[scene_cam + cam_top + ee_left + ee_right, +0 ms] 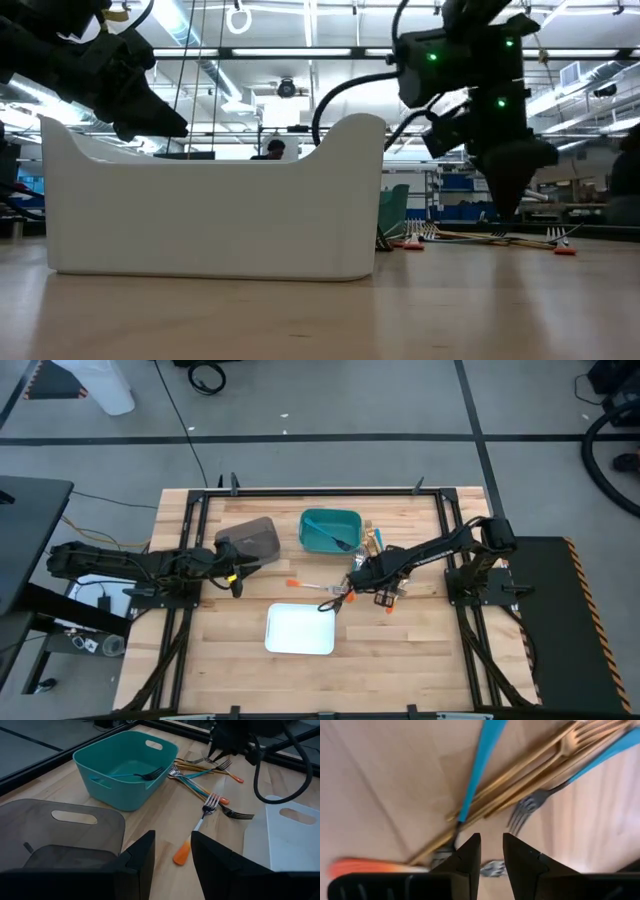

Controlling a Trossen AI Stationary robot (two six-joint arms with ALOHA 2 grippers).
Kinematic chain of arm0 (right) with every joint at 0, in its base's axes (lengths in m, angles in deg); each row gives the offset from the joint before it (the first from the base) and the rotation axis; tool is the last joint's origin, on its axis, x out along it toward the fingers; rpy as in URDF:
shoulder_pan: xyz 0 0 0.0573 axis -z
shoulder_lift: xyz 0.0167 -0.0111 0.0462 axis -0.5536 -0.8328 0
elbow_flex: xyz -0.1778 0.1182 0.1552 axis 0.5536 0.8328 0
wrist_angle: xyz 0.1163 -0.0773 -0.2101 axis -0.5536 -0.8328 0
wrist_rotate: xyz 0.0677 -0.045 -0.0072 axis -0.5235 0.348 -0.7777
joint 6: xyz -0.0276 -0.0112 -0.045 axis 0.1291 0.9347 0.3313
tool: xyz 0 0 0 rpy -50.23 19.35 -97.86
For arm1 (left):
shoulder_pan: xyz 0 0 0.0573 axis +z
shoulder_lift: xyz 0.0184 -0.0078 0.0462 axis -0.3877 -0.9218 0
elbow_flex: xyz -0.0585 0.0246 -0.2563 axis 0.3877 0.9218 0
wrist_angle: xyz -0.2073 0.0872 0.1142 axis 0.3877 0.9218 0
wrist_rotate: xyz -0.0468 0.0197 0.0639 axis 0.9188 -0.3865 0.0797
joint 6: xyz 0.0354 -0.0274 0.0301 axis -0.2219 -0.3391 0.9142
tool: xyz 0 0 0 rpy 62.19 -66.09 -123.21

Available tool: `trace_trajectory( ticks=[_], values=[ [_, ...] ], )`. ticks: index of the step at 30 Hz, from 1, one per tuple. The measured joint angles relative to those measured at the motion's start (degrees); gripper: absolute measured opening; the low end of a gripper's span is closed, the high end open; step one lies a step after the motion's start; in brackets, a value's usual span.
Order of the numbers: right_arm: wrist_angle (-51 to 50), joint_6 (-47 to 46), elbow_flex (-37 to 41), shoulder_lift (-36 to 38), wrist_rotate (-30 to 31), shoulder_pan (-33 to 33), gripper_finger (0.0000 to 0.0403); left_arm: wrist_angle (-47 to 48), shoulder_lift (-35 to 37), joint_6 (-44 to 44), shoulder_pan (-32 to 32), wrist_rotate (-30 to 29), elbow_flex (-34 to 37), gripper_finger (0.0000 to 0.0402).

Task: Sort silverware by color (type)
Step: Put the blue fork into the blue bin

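Observation:
The silverware (368, 565) lies in a loose pile on the table right of the teal bin (330, 528): gold, teal-handled and orange-handled pieces. One teal fork (142, 774) lies inside the teal bin. An orange-handled fork (310, 586) lies apart, toward the white tray (300, 628). My right gripper (491, 851) points down over the pile's near edge, its fingers a narrow gap apart, with a silver fork end (493, 868) showing between them. My left gripper (172, 851) is open and empty beside the grey bin (250, 538).
The grey bin and the teal bin stand side by side at the far middle. The white tray lies at the near middle. Bare wood lies between the tray and the bins, and at the table's near left and right.

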Motion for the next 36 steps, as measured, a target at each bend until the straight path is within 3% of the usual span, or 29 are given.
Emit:
trace_trajectory(
  ticks=[9, 26, 36],
  values=[
    [1.0, 4.9, 4.3, 0.0, 9.4, -3.2, 0.0093, -0.6, 0.0, 0.1, 0.0, 0.0, 0.0, 0.0134],
    [10.8, 5.2, 9.9, 0.0, 13.0, -2.4, 0.0112, -0.5, 0.0, 0.2, 0.0, 0.0, 0.0, 0.0134],
    [13.6, 5.5, 12.1, 0.0, 12.5, -0.2, 0.0071, -0.5, 0.0, 0.2, 0.0, 0.0, 0.0, 0.0134]
  ],
)
